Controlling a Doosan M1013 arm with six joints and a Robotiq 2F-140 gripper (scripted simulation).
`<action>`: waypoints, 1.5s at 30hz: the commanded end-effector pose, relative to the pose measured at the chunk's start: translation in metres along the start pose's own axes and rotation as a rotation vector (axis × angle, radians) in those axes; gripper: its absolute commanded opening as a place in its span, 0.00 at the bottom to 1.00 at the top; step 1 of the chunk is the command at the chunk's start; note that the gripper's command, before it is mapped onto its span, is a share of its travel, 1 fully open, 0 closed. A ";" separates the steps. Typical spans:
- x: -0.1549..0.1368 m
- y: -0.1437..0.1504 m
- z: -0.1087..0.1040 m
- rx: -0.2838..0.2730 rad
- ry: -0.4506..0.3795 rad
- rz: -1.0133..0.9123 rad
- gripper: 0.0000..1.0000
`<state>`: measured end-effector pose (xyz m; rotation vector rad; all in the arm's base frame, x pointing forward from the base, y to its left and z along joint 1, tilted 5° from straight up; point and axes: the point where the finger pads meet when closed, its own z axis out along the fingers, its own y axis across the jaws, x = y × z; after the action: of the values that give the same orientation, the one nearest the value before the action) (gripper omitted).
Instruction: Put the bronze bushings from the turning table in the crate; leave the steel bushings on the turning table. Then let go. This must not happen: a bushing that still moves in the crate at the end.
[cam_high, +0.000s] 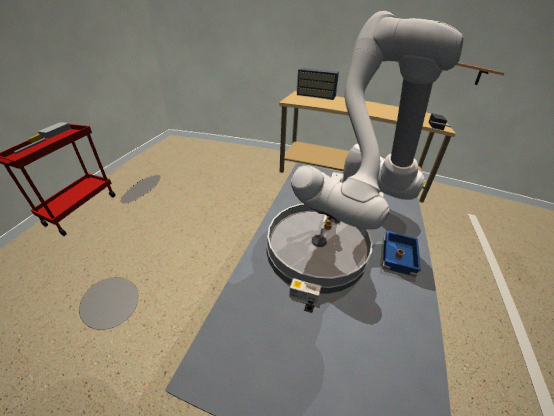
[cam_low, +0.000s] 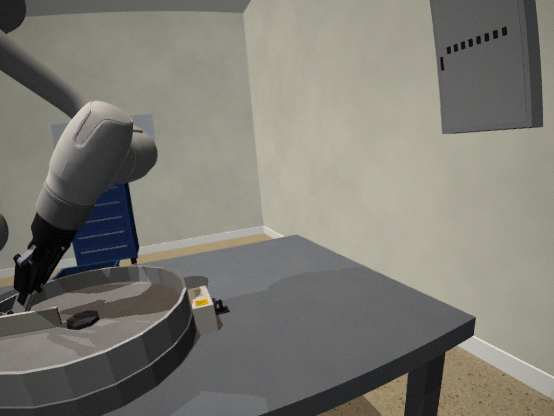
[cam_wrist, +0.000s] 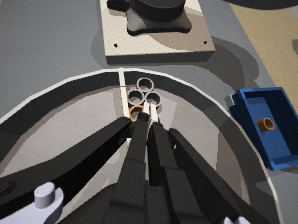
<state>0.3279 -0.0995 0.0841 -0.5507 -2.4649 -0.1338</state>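
The round grey turning table (cam_high: 270, 241) (cam_low: 150, 340) (cam_wrist: 50, 100) stands on the dark table. In the wrist view three steel bushings (cam_wrist: 145, 84) lie clustered by a white fence, with one bronze bushing (cam_wrist: 134, 111) (cam_high: 328, 225) just in front of them. My gripper (cam_wrist: 147, 110) (cam_low: 25, 299) reaches down into the turning table, its fingers shut on the wall of that bronze bushing; most of the ring is hidden behind the fingertips. The blue crate (cam_high: 407, 242) (cam_wrist: 250, 100) stands to the right of the turning table and holds another bronze bushing (cam_high: 399, 254) (cam_wrist: 265, 123).
A black hub (cam_high: 319, 241) (cam_low: 82, 318) sits at the turning table's centre. A small white control box (cam_high: 304, 287) (cam_low: 202, 307) is fixed to its front rim. The arm's base plate (cam_wrist: 155, 40) lies beyond the turning table. A wooden bench (cam_high: 320, 105) and a red cart (cam_high: 50, 150) stand farther off.
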 end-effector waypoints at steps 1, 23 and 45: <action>0.000 -0.001 -0.001 0.001 0.000 0.000 0.00; 0.044 -0.001 -0.053 0.001 0.000 0.000 0.00; 0.045 -0.001 -0.054 0.001 0.000 0.000 0.00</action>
<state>0.3233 -0.0963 0.1544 -0.5501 -2.4648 -0.1320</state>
